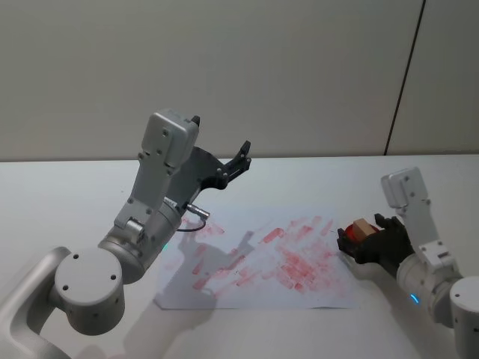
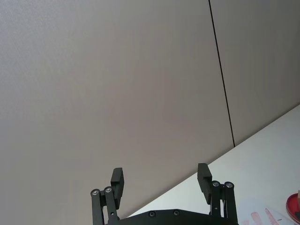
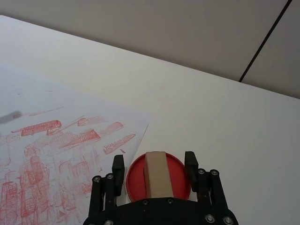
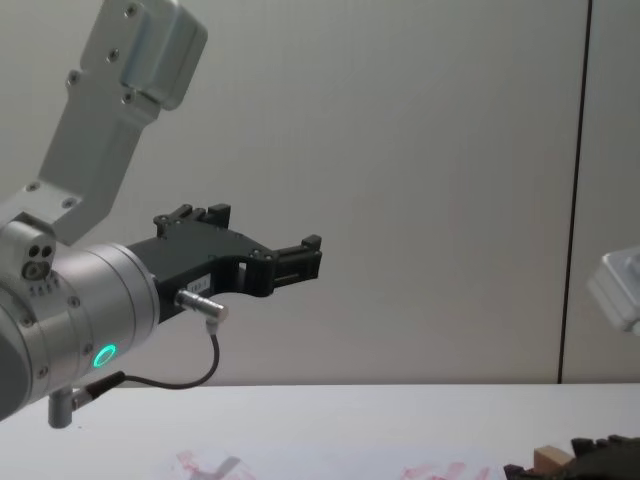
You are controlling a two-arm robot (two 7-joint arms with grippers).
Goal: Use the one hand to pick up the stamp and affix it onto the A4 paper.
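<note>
there, stamp [image 3: 157, 174] sits between parted right fingers [image 3: 118, 169].

Stamp [image 3: 157, 176]: bare pale wood, matt. Red disc [image 3: 180, 180] under it, betw. the hand's [image 3: 154, 161] tips: smooth plastic, slight sheen. Hand matt black. A4 paper [image 3: 47, 108] beside hand: matt white, blotchy ink.

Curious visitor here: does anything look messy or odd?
Only the flat white paper sheet: smeared, overlapping pinkish-red prints crowd it. The tan wooden block sits on the round red disc, between the right gripper's open fingers; left gripper idles raised.
</note>
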